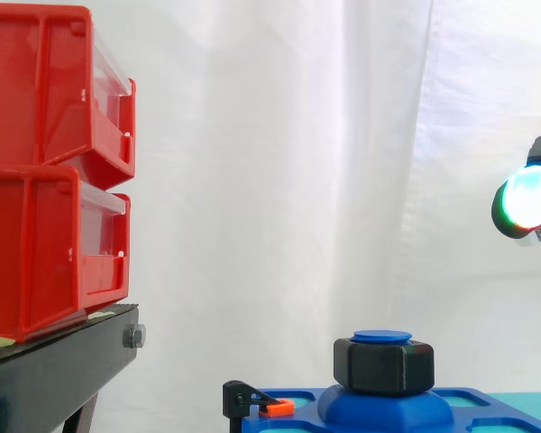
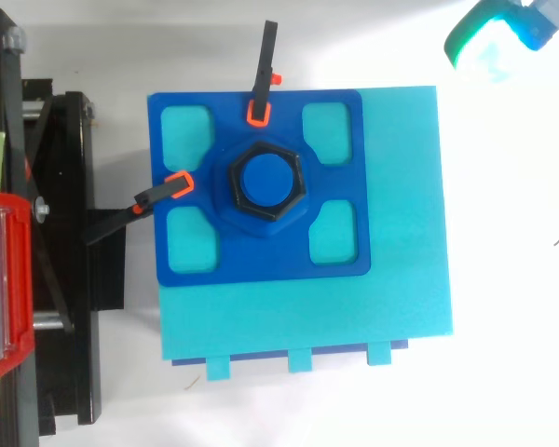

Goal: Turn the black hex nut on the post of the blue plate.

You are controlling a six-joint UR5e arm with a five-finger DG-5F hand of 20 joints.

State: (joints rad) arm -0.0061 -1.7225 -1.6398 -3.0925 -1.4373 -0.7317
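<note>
Below, the nut (image 1: pixel 383 368) sits on the post (image 1: pixel 381 336) in the plate's (image 2: pixel 261 265) middle. The hand (image 1: pixel 527 198) hangs well apart, higher and to the right, seemingly touching nothing; whether it is spread or closed I cannot tell.

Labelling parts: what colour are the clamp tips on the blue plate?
Orange tips on black clamps; they show best in the top view.

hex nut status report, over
Hand high and off to the side, clear of the nut. Black hex nut on the blue plate's post, untouched. Two clamps on the plate's edges, not between hand and nut.
</note>
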